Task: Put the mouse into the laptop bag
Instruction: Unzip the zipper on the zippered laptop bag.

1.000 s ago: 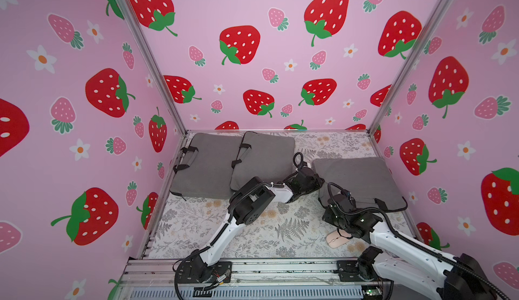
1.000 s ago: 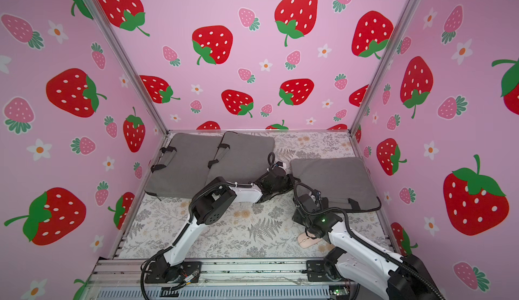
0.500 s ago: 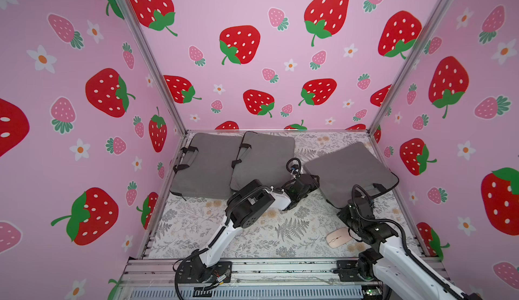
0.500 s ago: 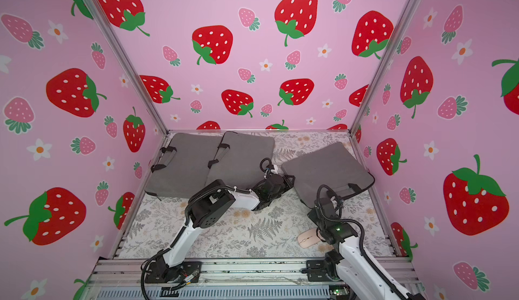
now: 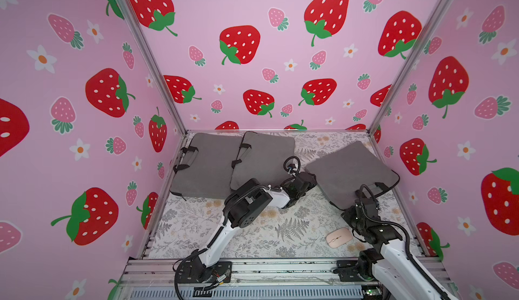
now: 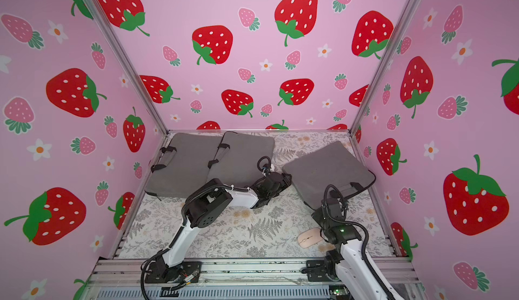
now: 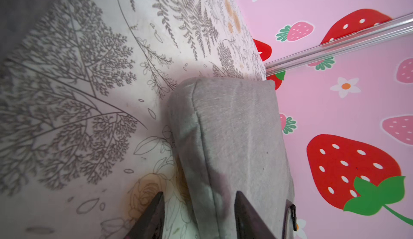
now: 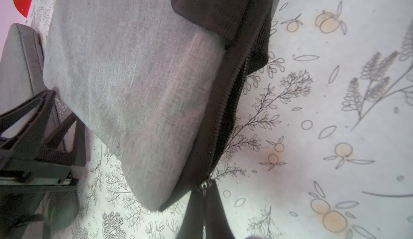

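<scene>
**Bag-opening stage.** The right pincer (image 8: 204, 192) is closed on the zip pull (image 8: 204, 185) at a corner of the bag (image 5: 351, 172), whose zip (image 8: 232, 106) is seen partly parted. The left pincer (image 7: 199, 193) is held open, its jaws standing apart around an edge of the bag without clamping it. The mouse (image 5: 338, 236) lies on the bench (image 5: 280, 228), outside the bag and just beside the right arm (image 5: 379, 231). Being unanchored, the bag is likely to be dragged whole by any pull on the zip, so that the mouth is not widened. The pull may also be lost from the pinch. The mouse may be knocked towards the bench's front edge if the right arm is swung low.
</scene>
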`<state>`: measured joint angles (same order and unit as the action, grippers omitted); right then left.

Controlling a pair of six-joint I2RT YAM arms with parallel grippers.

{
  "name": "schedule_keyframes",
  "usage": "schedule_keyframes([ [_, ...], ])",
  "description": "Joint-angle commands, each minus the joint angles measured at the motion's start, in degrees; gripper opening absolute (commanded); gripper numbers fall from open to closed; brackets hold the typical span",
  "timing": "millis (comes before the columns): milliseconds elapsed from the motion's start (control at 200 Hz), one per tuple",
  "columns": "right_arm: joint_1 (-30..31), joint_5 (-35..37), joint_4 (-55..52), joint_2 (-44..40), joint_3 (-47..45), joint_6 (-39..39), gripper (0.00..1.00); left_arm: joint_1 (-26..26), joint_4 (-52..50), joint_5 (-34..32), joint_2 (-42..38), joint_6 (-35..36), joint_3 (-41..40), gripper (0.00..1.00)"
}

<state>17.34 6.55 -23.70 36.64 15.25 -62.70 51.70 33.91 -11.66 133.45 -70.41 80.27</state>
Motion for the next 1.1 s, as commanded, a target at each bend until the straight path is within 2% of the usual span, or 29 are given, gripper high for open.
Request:
schedule_keyframes([
  [0, -0.38, 0.71, -2.91, -1.4, -1.01, -0.14, 0.0, -0.37, -0.36, 0.06, 1.85, -0.27, 3.63, 0.52],
  [135, -0.34, -1.75, -3.01, -1.0, -1.22, -0.02, 0.0, -0.89, -1.58, 2.41, 5.1, -1.27, 8.33, 0.51],
  [195, -0.38, -3.45, -3.0, -0.89, -1.2, 0.12, 0.0, -1.56, -1.11, 3.79, 6.48, -3.38, 9.35, 0.48],
  [220, -0.38, -4.4, -2.94, -0.87, -1.14, 0.16, 0.0, -1.78, -0.18, 4.24, 7.09, -3.88, 9.53, 0.43],
  [295, -0.3, -7.25, -2.31, -0.87, -1.23, -0.17, 0.0, -2.3, 2.8, 4.91, 7.96, -4.59, 9.31, 0.15],
  [355, -0.26, -9.3, -1.87, -0.78, -1.26, -0.65, 0.0, -2.26, 2.85, 4.4, 7.6, -4.42, 8.91, 0.07],
  [375, -0.28, -9.83, -1.78, -0.71, -1.15, -0.86, 0.0, -2.18, 2.69, 4.19, 7.39, -4.31, 8.86, 0.0],
  [465, 0.47, -12.04, -0.54, -0.48, -1.44, -2.41, 0.0, -1.77, 2.63, 3.07, 6.32, -3.88, 7.9, 0.0],
  [560, 3.49, -13.49, 5.25, 1.89, -2.37, -5.52, 0.0, -1.43, 3.59, 2.63, 5.93, -3.96, 7.31, 0.0],
  [720, 9.42, -12.22, 9.37, 11.85, 1.72, -6.53, 0.0, -0.95, 5.76, 1.46, 5.83, -4.53, 6.02, 0.0],
  [830, 12.91, -10.16, 11.14, 14.73, 3.52, -7.13, 0.0, -0.71, 6.08, 0.12, 5.46, -4.3, 5.11, 0.0],
  [1095, 12.37, -6.29, 8.21, 15.21, 7.25, -3.5, 0.0, -0.14, 8.46, -1.81, 2.47, -1.39, 1.07, 0.0],
])
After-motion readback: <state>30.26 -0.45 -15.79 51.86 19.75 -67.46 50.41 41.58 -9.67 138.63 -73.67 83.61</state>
